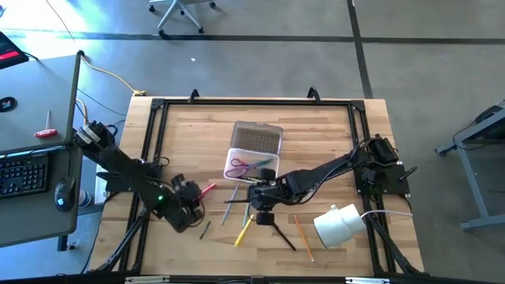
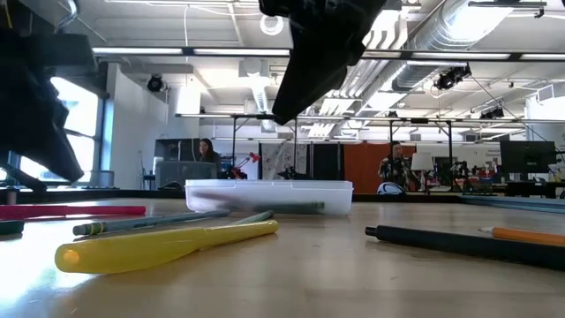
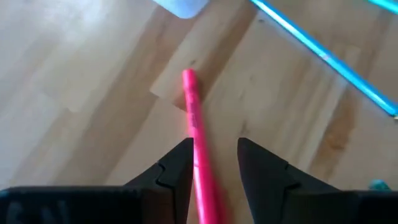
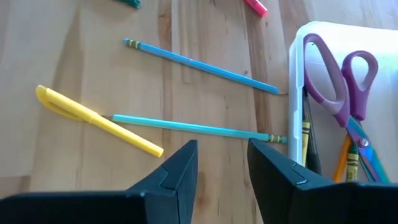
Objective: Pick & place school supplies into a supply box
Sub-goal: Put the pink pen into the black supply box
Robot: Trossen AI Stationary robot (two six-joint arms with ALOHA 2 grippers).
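Red pen [image 3: 198,149] between parted left end effector [image 3: 212,163] fingers

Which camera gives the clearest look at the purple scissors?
The right wrist view: the purple scissors lie large and unobstructed inside the supply box. The high view shows them small in the box. The low view sees only the box's side, and the left wrist view misses them.

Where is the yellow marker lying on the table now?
In the high view the yellow marker lies on the table's near part, just below the right gripper, beside two blue pencils and short of the clear box.
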